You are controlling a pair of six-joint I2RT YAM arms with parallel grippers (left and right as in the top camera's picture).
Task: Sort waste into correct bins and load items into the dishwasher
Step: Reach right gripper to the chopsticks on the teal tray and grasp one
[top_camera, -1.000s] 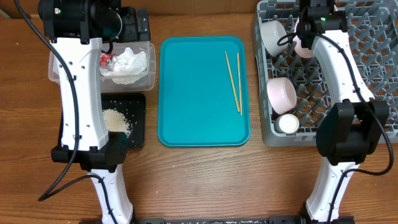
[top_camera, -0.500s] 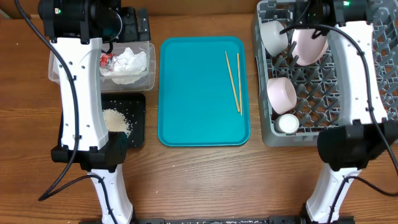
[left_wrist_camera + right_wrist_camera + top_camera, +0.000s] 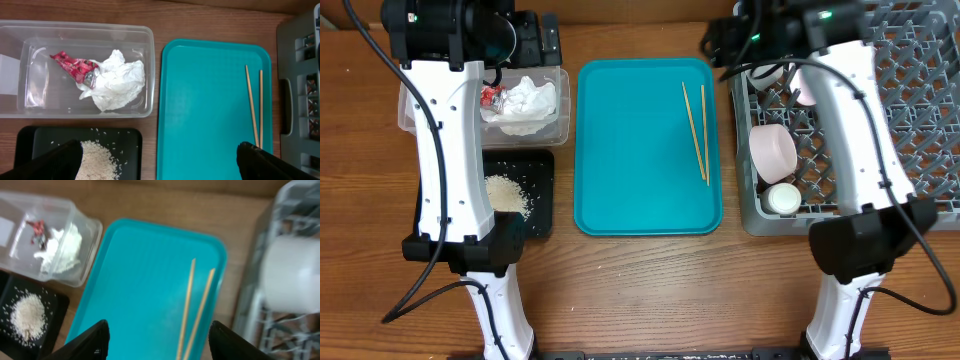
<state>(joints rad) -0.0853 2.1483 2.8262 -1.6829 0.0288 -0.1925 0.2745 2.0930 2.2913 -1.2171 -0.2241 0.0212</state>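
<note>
Right gripper (image 3: 159, 336) hangs over the teal tray (image 3: 630, 150), fingers spread, nothing between them. Left gripper (image 3: 157, 155) is spread wider and empty, near the clear tub (image 3: 563, 120).

By my judgement the chopsticks (image 3: 694, 130) are what remains to load. They lie flat near the teal tray's right edge, almost parallel, closing together at the near end. They should be light, stiff and smooth, apt to roll or scissor apart. A pinch across both where they nearly meet looks best.

Counted, largest first:
- one grey dish rack (image 3: 940, 100)
- one teal tray
- one clear tub
- one black tray (image 3: 542, 170)
- one bowl (image 3: 772, 152) and one cup (image 3: 782, 198) at the rack's left edge, with other dishes mostly hidden behind the right arm
- one napkin (image 3: 120, 82) and one wrapper (image 3: 75, 67) in the tub
- one rice pile (image 3: 506, 193) on the black tray
- two chopsticks
</note>
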